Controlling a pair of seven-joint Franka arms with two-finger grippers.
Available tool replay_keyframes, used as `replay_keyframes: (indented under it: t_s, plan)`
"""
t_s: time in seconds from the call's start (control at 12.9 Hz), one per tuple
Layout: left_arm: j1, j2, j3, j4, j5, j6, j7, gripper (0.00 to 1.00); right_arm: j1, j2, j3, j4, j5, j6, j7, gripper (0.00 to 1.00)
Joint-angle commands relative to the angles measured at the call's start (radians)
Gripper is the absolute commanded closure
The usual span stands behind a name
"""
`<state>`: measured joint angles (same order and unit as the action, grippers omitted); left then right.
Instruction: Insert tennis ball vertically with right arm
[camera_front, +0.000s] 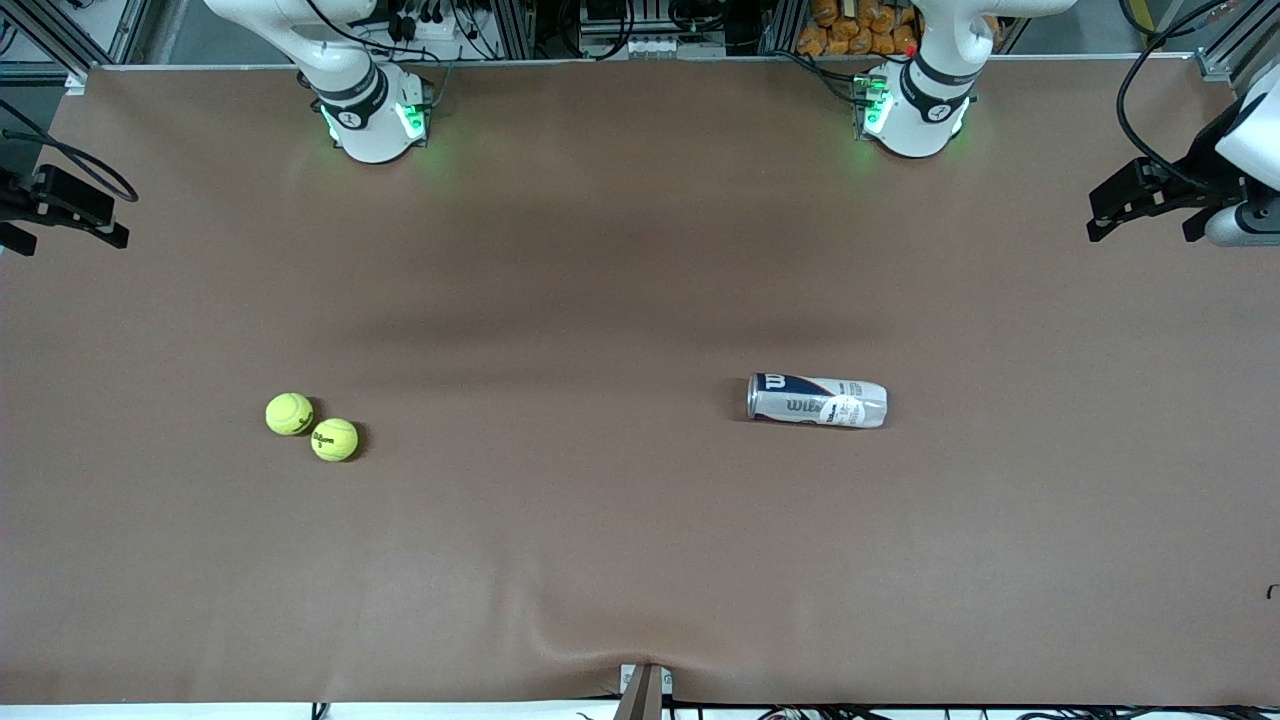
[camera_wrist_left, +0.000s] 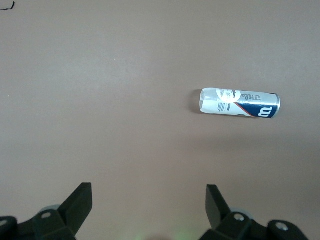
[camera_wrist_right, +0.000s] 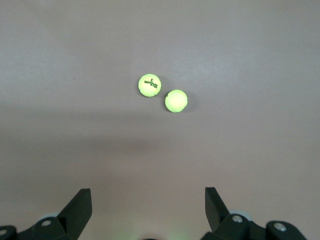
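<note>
Front view shows two tennis balls (camera_front: 312, 427) lying just beside each other on the worktop (camera_front: 600, 550) toward the right arm's end, well apart from the ball can (camera_front: 817, 400), which lies on its side toward the left arm's end; I judge it must be stood upright before any vertical insertion. My right claw (camera_wrist_right: 148, 210) hangs high over the worktop, jaws spread wide and empty, looking down at the balls. The left claw (camera_wrist_left: 149, 210) waits likewise, parted, viewing the can.
</note>
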<state>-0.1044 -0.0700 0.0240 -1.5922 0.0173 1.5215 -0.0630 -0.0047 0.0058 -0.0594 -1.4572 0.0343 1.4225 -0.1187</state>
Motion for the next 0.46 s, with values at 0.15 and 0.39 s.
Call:
replay_keyframes:
  t_s: [0.15,0.39]
  plan:
    - [-0.001,0.012,0.002,0.015,0.012,-0.006,0.008,0.0,-0.021,-0.02,0.013,-0.015,0.016,-0.004,-0.009,0.0]
    - [-0.001,0.019,0.002,0.015,0.012,-0.007,0.006,0.0,-0.02,-0.02,0.013,-0.015,0.016,-0.002,-0.009,0.0]
